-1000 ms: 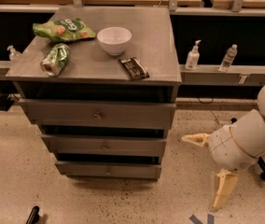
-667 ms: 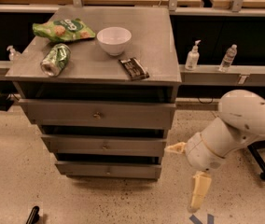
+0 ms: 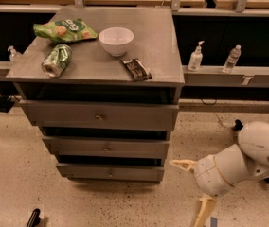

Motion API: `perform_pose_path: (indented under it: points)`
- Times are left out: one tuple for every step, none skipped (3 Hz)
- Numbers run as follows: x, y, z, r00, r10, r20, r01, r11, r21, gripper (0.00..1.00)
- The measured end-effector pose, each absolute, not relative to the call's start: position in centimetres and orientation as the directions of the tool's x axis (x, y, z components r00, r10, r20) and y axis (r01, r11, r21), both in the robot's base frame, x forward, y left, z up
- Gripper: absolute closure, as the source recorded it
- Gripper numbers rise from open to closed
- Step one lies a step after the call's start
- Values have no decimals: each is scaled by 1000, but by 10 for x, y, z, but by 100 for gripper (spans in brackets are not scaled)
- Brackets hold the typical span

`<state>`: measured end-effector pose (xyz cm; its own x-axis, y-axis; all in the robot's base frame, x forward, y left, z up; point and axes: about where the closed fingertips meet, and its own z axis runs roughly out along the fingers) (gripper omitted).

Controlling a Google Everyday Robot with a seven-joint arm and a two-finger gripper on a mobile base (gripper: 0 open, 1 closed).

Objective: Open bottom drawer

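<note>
In the camera view, the bottom drawer (image 3: 125, 173) sits lowest in the grey cabinet, just above the floor and under the middle drawer (image 3: 77, 146), and it looks shut. The gripper (image 3: 185, 194) hangs low to its right, near the cabinet's corner, jaws spread wide apart and empty. The drawer front is probably rigid wood that slides with some drag. The only hold is its small round knob (image 3: 110, 173), smooth metal that may slip, so a square pinch and a straight pull seem best.
</note>
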<state>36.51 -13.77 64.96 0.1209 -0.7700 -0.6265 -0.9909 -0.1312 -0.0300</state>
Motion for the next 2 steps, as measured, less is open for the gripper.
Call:
perform_pose_path:
  points:
    - [378,-125,575,95,-688,-719,-995,-91,-44,0]
    - [368,-116,545,53,-654,-755,-995,-95,12,0]
